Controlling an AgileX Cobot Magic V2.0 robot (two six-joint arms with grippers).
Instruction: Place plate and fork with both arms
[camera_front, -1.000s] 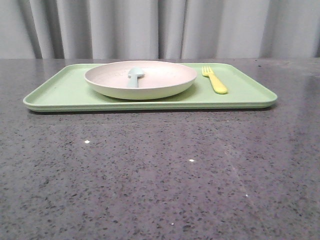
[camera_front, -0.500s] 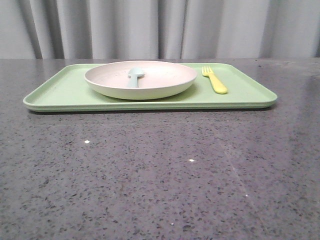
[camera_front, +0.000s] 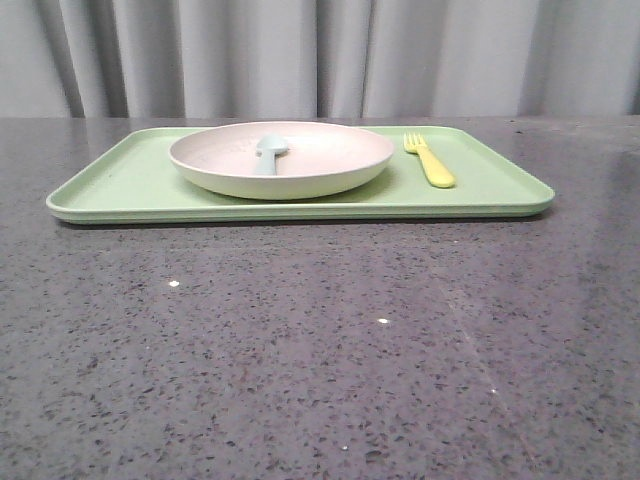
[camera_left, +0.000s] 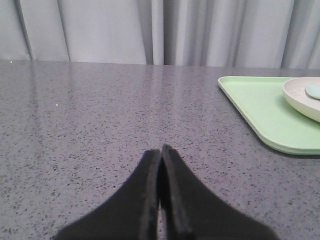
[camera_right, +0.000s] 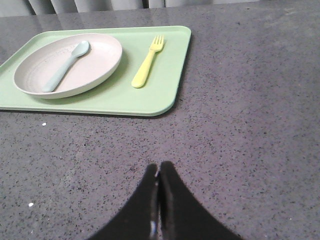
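The pink-cream plate (camera_front: 282, 158) sits on the light green tray (camera_front: 130, 185), a little left of the tray's middle, with a pale blue spoon (camera_front: 270, 152) lying in it. To the plate's right the yellow fork (camera_front: 430, 160) lies on the tray, tines pointing away. The right wrist view shows the plate (camera_right: 90, 67), the fork (camera_right: 147, 68) and my right gripper (camera_right: 159, 166), shut and empty over the bare tabletop, well short of the tray. My left gripper (camera_left: 161, 149) is shut and empty above the table, off the tray's (camera_left: 260, 107) left end. Neither gripper appears in the front view.
The grey speckled tabletop (camera_front: 320, 350) stretches in front of the tray. A grey curtain (camera_front: 320, 55) hangs behind the table's far edge.
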